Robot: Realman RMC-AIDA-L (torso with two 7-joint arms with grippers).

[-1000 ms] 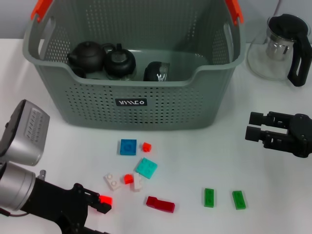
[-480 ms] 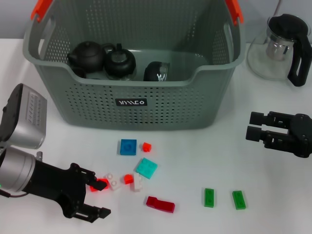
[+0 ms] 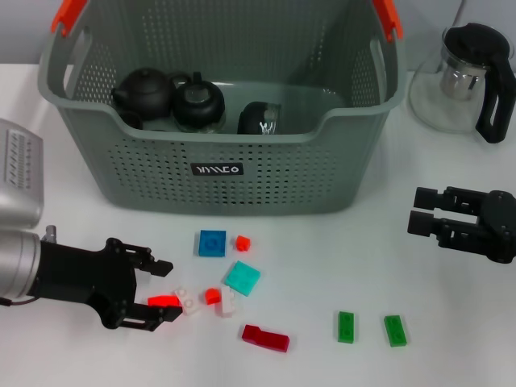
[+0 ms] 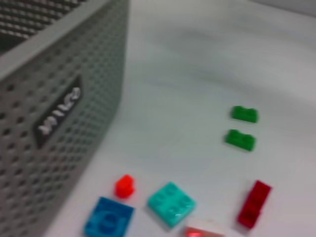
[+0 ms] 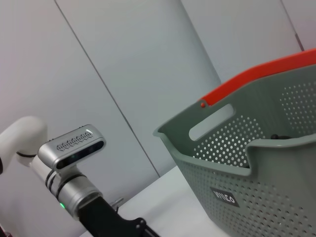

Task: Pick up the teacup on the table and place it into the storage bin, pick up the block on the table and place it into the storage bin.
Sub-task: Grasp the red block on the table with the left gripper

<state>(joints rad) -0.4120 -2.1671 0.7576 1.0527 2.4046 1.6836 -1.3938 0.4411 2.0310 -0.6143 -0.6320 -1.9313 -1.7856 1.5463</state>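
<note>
On the white table point(image 3: 322, 258), your left gripper point(image 3: 159, 285) is spread around a small red block point(image 3: 164, 300); right gripper point(image 3: 423, 210) spread, idle. The grey-green perforated storage bin point(image 3: 266, 173) has an unreadable black label point(image 3: 216, 169).

Blocks point(image 3: 242, 277) lie before the storage bin point(image 3: 218, 173); teapot point(image 3: 468, 76) right.

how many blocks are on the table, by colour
red: 4 (dark red bar, small cubes, one between the left gripper's fingers)
green: 2
blue: 1
teal: 1
white: 2
total: 10
</note>
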